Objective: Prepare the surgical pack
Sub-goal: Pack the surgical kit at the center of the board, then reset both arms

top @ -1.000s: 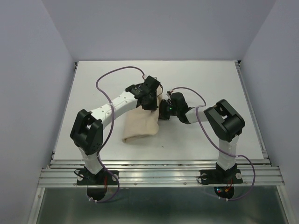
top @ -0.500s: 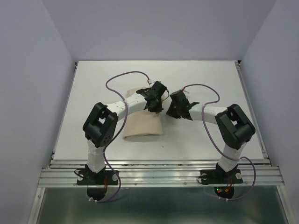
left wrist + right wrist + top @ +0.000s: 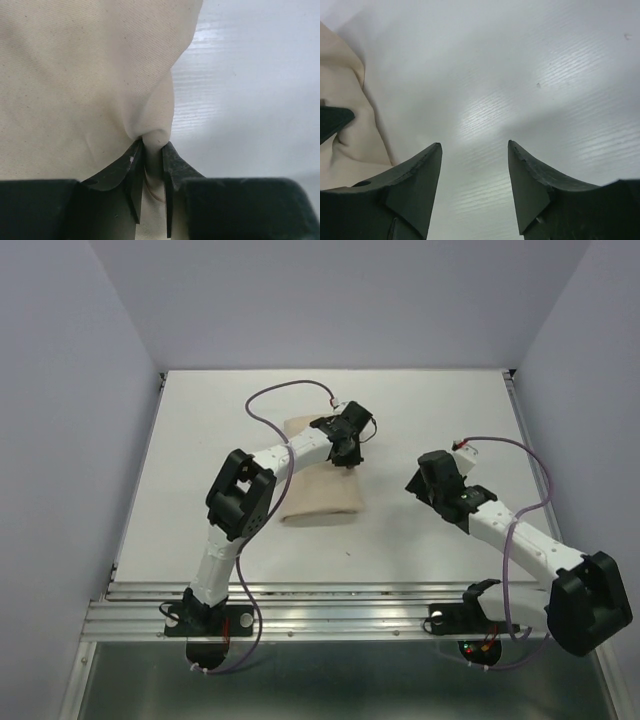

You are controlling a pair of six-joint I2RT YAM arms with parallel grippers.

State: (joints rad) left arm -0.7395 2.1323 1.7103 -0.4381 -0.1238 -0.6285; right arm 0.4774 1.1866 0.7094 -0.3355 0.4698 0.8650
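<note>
Left gripper (image 3: 152, 150) pinches a fold of the beige cloth (image 3: 320, 495) lying bunched on the white table (image 3: 450, 410), likely to pull it flat, while the right gripper (image 3: 475, 146) hangs open nearby, holding nothing.

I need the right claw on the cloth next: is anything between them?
Nothing visible does. Only bare table lies between the open right claw and the cloth; the left claw is shut on the cloth's right side.
</note>
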